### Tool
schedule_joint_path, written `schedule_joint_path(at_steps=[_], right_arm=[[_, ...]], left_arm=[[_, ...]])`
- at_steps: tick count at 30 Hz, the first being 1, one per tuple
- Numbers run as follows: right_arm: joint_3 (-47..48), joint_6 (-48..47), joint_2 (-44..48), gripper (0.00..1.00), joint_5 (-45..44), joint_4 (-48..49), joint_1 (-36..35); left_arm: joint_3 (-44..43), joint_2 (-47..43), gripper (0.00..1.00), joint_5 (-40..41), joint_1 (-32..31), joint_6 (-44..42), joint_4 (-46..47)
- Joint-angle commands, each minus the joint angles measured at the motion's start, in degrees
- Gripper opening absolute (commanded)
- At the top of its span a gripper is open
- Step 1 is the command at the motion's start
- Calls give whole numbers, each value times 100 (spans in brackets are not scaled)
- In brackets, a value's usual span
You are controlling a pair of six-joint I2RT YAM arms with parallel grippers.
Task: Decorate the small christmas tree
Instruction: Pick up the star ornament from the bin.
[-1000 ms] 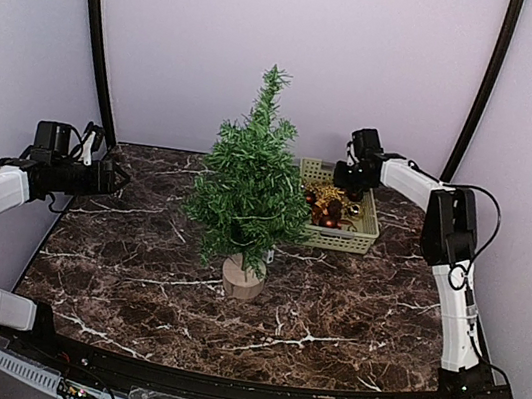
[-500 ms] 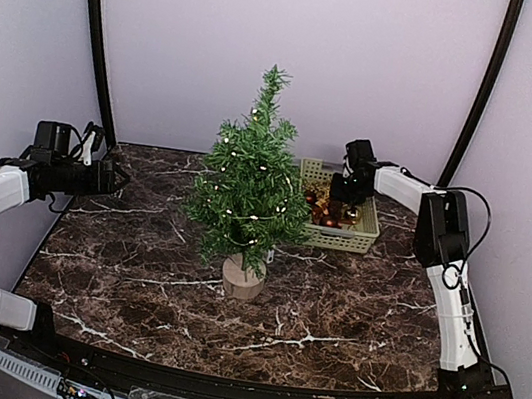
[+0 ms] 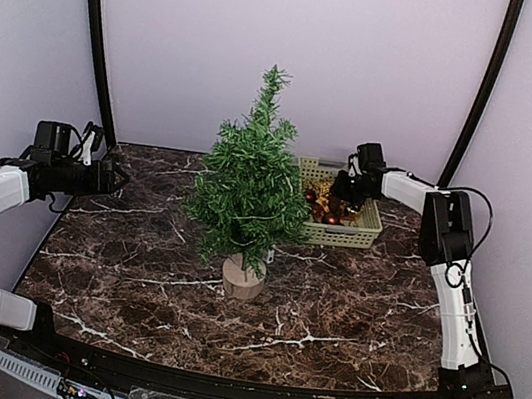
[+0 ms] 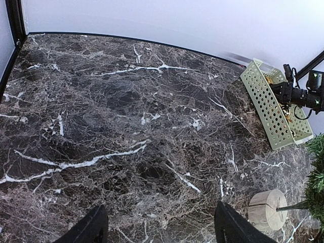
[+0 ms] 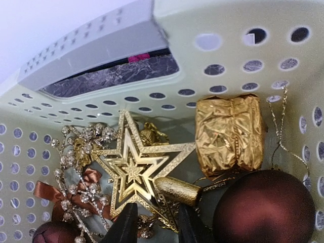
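The small christmas tree stands mid-table on its round tan base, bare of ornaments. My right gripper reaches down into the pale green basket. Its fingers stand a narrow gap apart on either side of the lower point of a gold star, with no clear pinch on it. Beside the star lie a gold foil parcel, a dark red bauble and a beaded sprig. My left gripper hovers open over the left side of the table, holding nothing.
The basket sits behind and to the right of the tree, near the back wall. Dark marble tabletop spreads in front of and to the left of the tree. Black frame posts rise at both back corners.
My right gripper has sunk deeper into the basket, its jaws narrowing around the star's point. The tree's lights, lit half a second ago, are dark. The left arm is still.
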State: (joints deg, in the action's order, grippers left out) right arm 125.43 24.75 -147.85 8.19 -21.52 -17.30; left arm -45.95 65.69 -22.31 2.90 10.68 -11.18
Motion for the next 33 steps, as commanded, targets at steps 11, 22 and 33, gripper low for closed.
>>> schedule_joint_path(at_steps=[11, 22, 33], right_arm=[[-1288, 1029, 567, 4, 1457, 1957, 154], [-2355, 1480, 1374, 0, 1813, 3512, 218], [-3351, 1144, 2430, 0, 1481, 3748, 228]], left_arm=[[60, -41, 75, 22, 28, -57, -4], [51, -52, 75, 61, 35, -71, -19], [106, -234, 74, 40, 35, -96, 53]])
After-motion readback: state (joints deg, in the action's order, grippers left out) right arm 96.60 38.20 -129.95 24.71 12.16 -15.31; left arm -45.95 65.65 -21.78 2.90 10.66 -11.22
